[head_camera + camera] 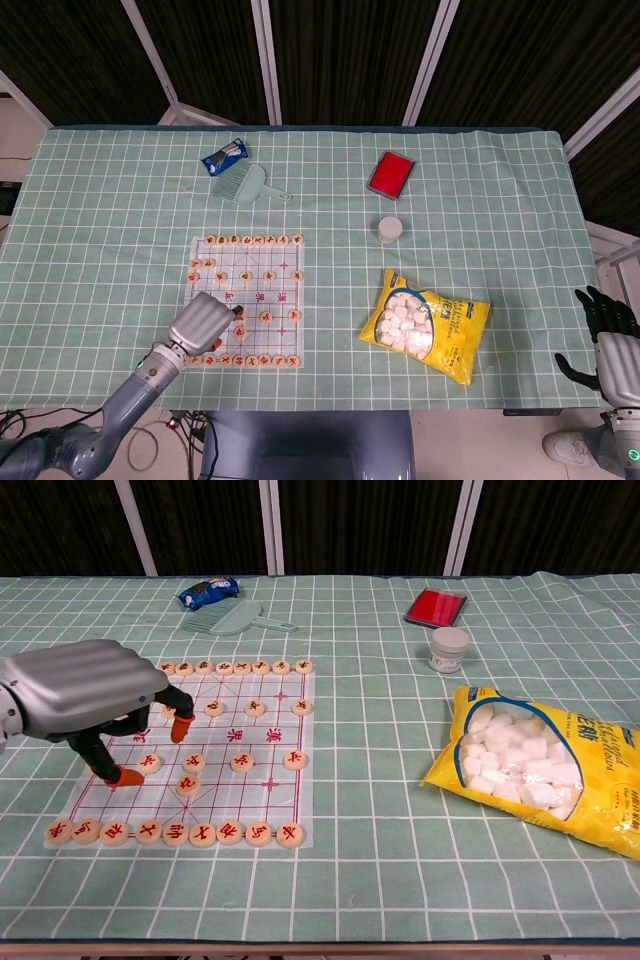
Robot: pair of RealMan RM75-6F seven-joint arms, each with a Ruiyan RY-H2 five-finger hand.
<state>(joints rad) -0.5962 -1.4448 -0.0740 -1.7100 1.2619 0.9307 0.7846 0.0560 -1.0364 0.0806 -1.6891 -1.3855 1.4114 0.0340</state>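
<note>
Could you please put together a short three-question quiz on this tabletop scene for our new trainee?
1. True or false: the left hand is over the chess board.
2. Which lies nearest the yellow bag: A the white jar, B the dustpan, C the blue packet?
3. What colour is the flat box beyond the jar?

Key: 1 true; 2 A; 3 red.
</note>
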